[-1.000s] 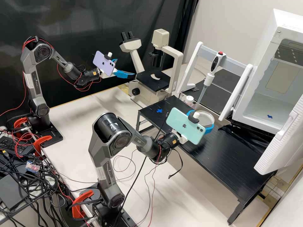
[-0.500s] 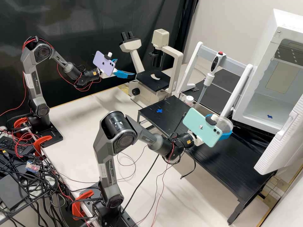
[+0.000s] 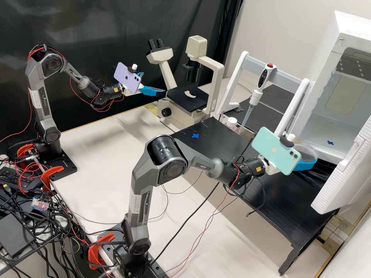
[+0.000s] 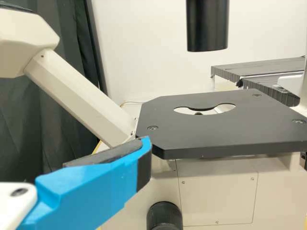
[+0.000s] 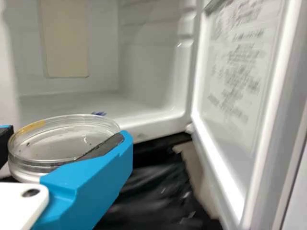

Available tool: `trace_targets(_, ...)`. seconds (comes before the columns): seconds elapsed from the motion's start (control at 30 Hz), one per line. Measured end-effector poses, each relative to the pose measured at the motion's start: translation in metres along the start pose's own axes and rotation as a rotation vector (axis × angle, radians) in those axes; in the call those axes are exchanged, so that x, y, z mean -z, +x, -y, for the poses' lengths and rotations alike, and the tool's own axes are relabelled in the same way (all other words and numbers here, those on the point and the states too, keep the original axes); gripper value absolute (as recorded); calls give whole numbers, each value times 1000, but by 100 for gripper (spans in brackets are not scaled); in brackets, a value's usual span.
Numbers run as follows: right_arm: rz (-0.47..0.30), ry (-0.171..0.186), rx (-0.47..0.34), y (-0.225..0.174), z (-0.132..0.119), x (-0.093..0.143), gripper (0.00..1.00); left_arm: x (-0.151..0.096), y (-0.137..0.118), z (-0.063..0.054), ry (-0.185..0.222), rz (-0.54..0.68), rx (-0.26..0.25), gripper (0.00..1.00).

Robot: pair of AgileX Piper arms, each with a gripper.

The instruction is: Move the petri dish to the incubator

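Note:
In the high view my right gripper is shut around the rim of the clear petri dish, held over the black stand just outside the incubator. Its door hangs open and a blue cross marks its floor. The right wrist view has the dish roughly level between the blue fingers of my right gripper, facing the incubator opening. My left gripper stays open and empty beside the microscope; one of its fingers shows near the stage in the left wrist view.
The microscope stands at the back. A pipette hangs from a white-framed rack near a small bottle. The open incubator door juts over the right end of the black stand. Cables lie at the left.
The right arm has carried the petri dish rightward along the black stand, from near the pipette to the front of the incubator. The left arm has kept still.

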Motion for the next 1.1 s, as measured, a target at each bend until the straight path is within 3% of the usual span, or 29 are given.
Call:
trace_targets(0.17,33,-8,-24,23,-4,1,0,0,0,0,0,0,0,100)
trace_targets(0.4,47,-68,-4,60,5,9,0,0,0,0,0,0,0,100)
trace_targets(0.53,46,-75,9,81,11,14,0,0,0,0,0,0,0,100)
trace_targets(0.9,74,-34,53,119,32,19,0,0,0,0,0,0,0,100)
trace_targets(1.0,65,-41,49,130,35,18,0,0,0,0,0,0,0,100)
trace_targets(1.1,70,-19,50,137,38,16,0,0,0,0,0,0,0,100)
